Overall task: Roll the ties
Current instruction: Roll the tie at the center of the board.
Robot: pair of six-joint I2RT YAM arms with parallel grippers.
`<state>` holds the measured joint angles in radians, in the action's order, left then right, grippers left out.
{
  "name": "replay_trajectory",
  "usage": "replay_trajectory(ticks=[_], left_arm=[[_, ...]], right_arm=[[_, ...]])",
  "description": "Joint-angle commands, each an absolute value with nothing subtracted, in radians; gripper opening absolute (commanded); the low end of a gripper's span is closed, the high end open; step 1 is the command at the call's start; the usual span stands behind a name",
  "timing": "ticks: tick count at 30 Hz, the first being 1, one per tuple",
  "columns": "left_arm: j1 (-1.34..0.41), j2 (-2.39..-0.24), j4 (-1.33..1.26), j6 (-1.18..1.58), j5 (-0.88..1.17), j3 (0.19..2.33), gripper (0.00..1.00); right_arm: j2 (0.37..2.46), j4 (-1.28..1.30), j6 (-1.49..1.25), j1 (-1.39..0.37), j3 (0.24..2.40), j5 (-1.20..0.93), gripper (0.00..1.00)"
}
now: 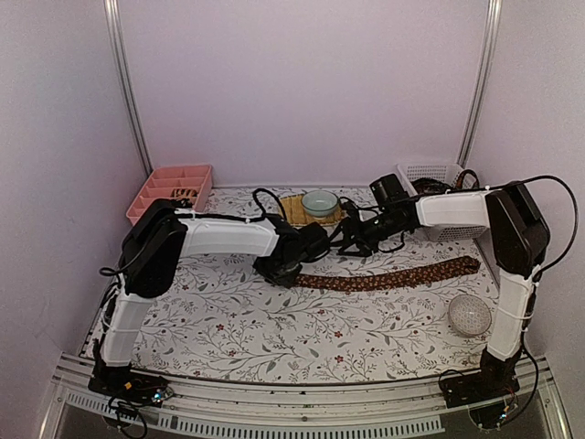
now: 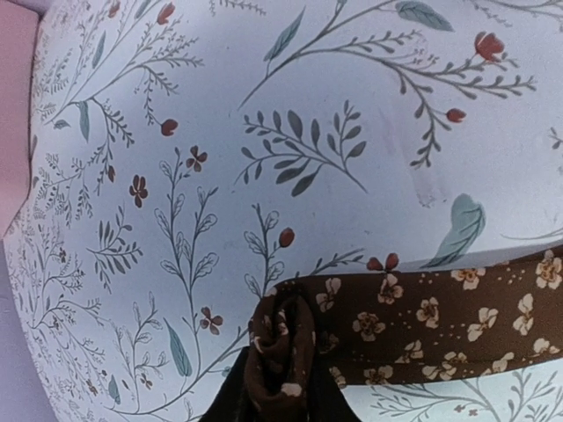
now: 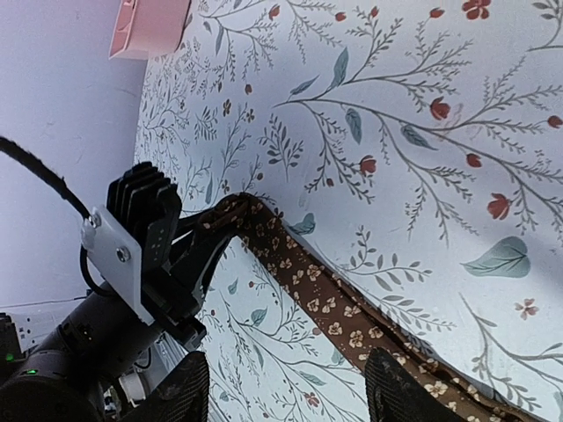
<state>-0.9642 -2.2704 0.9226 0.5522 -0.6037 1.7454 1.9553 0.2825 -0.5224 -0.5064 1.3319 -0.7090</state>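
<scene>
One brown tie (image 1: 393,274) with small cream flowers lies stretched left to right across the flowered tablecloth. Its left end is wound into a small roll (image 2: 281,352). My left gripper (image 2: 281,391) stands over that end (image 1: 291,273), its dark fingers pressed against both sides of the roll. In the right wrist view the tie (image 3: 308,281) runs diagonally from the left gripper's fingers down toward the right. My right gripper (image 3: 290,391) hovers above the strip with its fingers wide apart and nothing between them; from above it sits just behind the tie (image 1: 356,240).
A pink divided tray (image 1: 172,189) stands at the back left and a white basket (image 1: 439,183) at the back right. A pale green bowl (image 1: 320,202) rests on a woven mat (image 1: 294,210) behind the grippers. A clear domed object (image 1: 470,315) lies near the right arm.
</scene>
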Motion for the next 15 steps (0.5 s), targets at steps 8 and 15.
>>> replay_trajectory(ticks=[8, 15], left_arm=[[-1.007, -2.318, 0.978, 0.554, -0.628, 1.822, 0.28], [-1.022, -2.322, 0.986, 0.545, -0.634, 1.856, 0.39]], right_arm=[[1.950, 0.282, -0.528, -0.421, 1.337, -0.772, 0.61], [1.959, 0.294, -0.522, -0.416, 1.349, -0.772, 0.61]])
